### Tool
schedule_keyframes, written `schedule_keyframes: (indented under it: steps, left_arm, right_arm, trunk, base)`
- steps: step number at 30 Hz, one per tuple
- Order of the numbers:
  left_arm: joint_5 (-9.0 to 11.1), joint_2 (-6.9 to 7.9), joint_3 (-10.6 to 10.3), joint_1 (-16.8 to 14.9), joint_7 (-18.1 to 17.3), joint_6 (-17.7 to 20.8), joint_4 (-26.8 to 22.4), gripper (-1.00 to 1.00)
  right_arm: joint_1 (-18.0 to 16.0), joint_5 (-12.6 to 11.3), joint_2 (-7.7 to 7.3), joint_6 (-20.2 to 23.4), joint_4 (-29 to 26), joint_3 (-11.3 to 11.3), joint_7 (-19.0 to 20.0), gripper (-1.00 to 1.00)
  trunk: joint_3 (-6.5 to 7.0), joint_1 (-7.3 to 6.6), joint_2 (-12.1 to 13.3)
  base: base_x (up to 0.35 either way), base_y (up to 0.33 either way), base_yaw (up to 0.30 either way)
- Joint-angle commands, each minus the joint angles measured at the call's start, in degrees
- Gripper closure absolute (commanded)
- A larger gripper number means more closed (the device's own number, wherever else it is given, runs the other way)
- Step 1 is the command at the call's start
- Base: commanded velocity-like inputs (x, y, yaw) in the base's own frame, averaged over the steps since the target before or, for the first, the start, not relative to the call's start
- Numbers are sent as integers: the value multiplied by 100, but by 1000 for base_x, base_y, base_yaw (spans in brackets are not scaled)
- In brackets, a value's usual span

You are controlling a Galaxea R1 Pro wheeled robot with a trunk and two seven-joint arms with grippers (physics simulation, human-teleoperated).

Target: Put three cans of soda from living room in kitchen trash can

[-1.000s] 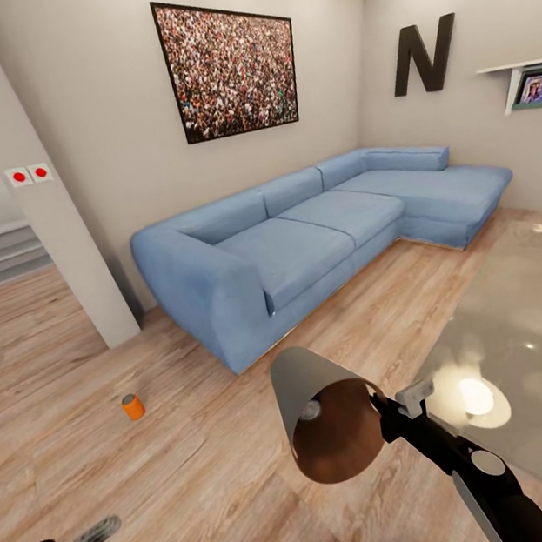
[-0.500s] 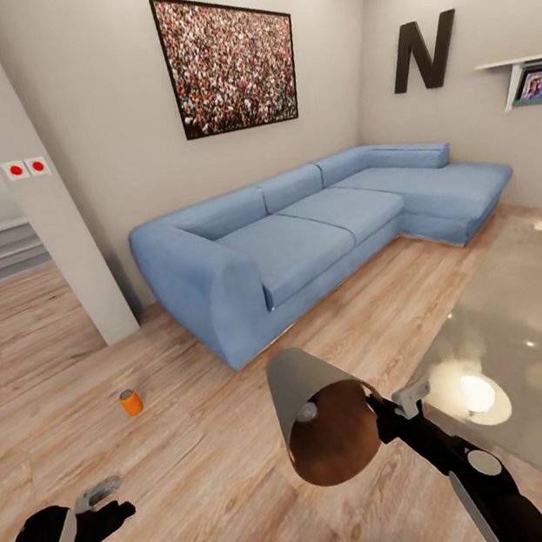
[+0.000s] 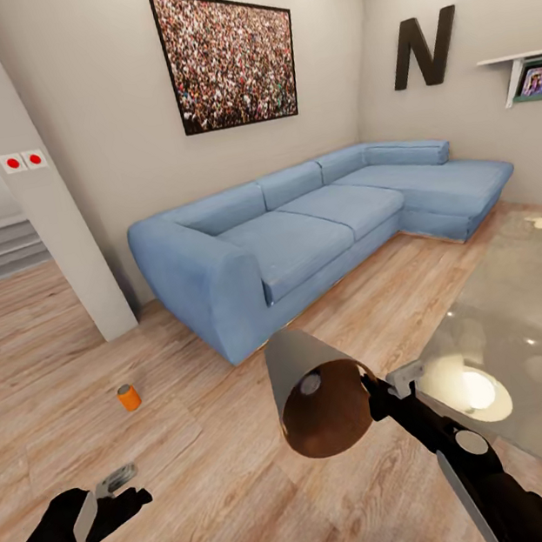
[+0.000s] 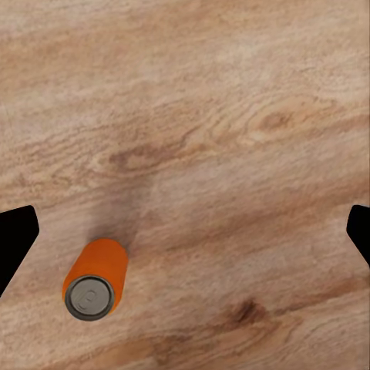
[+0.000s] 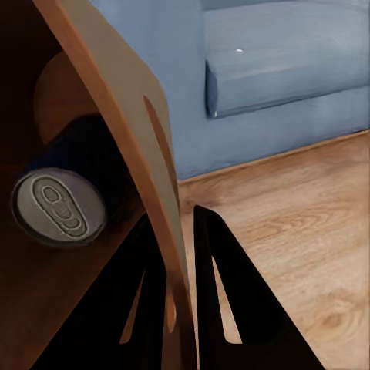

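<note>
Blue corner sofa [image 3: 316,224] along the wall, glass tabletop [image 3: 528,334] at right. Right pincer [image 5: 181,308] clamps the trash can [image 3: 313,387] rim, bin tipped sideways, dark blue soda can [image 5: 65,196] lying inside. Left pincer [image 3: 122,490] spread open above wood floor [image 3: 205,458]. Orange soda can [image 3: 129,397] upright on floor, near sofa's arm.

The orange can [image 3: 129,397] has a grey metal top and stands on light, grained wood floor [image 3: 205,458]. The bin [image 3: 313,392] is pale grey outside and brown wood-toned inside (a dark blue can [image 5: 73,181] lies within), and the sofa [image 3: 300,231] is soft blue beneath a black letter N [image 3: 422,50].
</note>
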Motion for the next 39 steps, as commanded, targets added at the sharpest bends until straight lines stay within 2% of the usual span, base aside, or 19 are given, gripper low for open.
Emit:
schedule_keyframes:
  steps: [1,23,29,39]
  left_arm:
    - [0,1,2,-3,2,-29,18,-100]
    - [16,45,-9,-2,64,-118,50,-100]
    - [21,38,-10,0,255,-125,50,-100]
    - [27,31,-7,0,323,-223,50,-100]
  right_arm:
    - [-32,-68,34,7,-12,13,21,100]
    - [-88,-28,98,8,80,98,-4,100]
    - [-89,-28,101,14,89,102,-10,100]
    - [-89,-28,101,14,95,102,-13,100]
  trunk:
    - [-18,22,-42]
    - [-413,505,-924]
    - [-520,637,-1165]
    - [-700,857,-1566]
  base:
    - [0,0,0]
    - [0,0,0]
    - [0,0,0]
    - [0,0,0]
